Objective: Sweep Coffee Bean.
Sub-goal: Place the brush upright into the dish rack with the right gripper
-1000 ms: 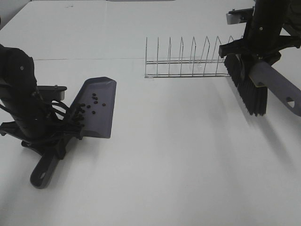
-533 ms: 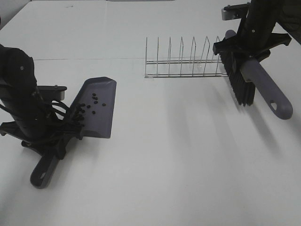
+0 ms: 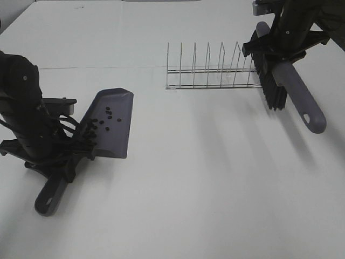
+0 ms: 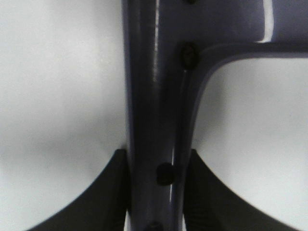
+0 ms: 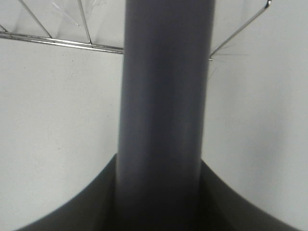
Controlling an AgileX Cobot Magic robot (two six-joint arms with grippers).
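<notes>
Several tiny dark coffee beans (image 3: 102, 122) lie inside the grey-purple dustpan (image 3: 116, 110) on the left of the white table. My left gripper (image 3: 67, 156) is shut on the dustpan's handle (image 4: 156, 120); a few beans (image 4: 189, 54) show along it in the left wrist view. My right gripper (image 3: 280, 51) is shut on the grey handle (image 5: 163, 106) of a brush and holds it in the air at the far right. The brush's black bristles (image 3: 271, 86) hang beside the right end of the wire rack.
A wire dish rack (image 3: 210, 73) stands at the back middle, its right end close to the brush; its wires (image 5: 62, 42) show in the right wrist view. The white table (image 3: 205, 183) spreads across the view.
My right gripper has carried the brush up and back towards the rack's right end, turning it more upright. The left arm, dustpan and beans have not moved.
</notes>
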